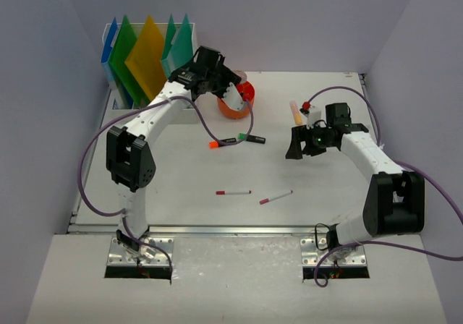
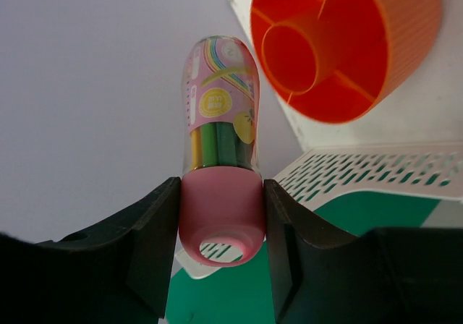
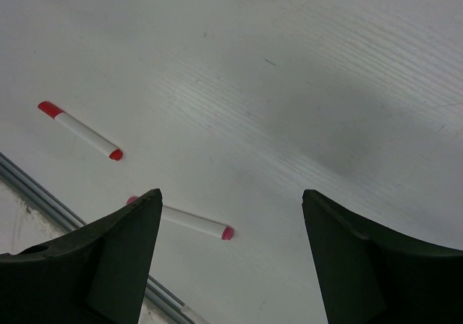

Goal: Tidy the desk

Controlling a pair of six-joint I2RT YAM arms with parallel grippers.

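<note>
The white desk (image 1: 181, 168) has pale lavender walls around it. My left gripper (image 1: 215, 74) is raised at the back, beside the orange pen holder (image 1: 240, 100). In the left wrist view the gripper (image 2: 221, 201) is shut on the pink cap of a clear tube of coloured pencils (image 2: 219, 121), with the orange pen holder (image 2: 347, 42) ahead. My right gripper (image 1: 296, 147) is open and empty above the desk's right half. In the right wrist view (image 3: 231, 215) it hovers over a pink-tipped pen (image 3: 192, 223) and a red-tipped pen (image 3: 79, 130).
A white slotted file rack (image 1: 119, 100) with coloured folders stands back left. An orange-capped marker (image 1: 224, 142) and a black marker (image 1: 254, 139) lie mid-desk. A red pen (image 1: 233, 192) and a pink pen (image 1: 276, 197) lie near the front rail (image 1: 217, 229). A peach stick (image 1: 294, 111) lies back right.
</note>
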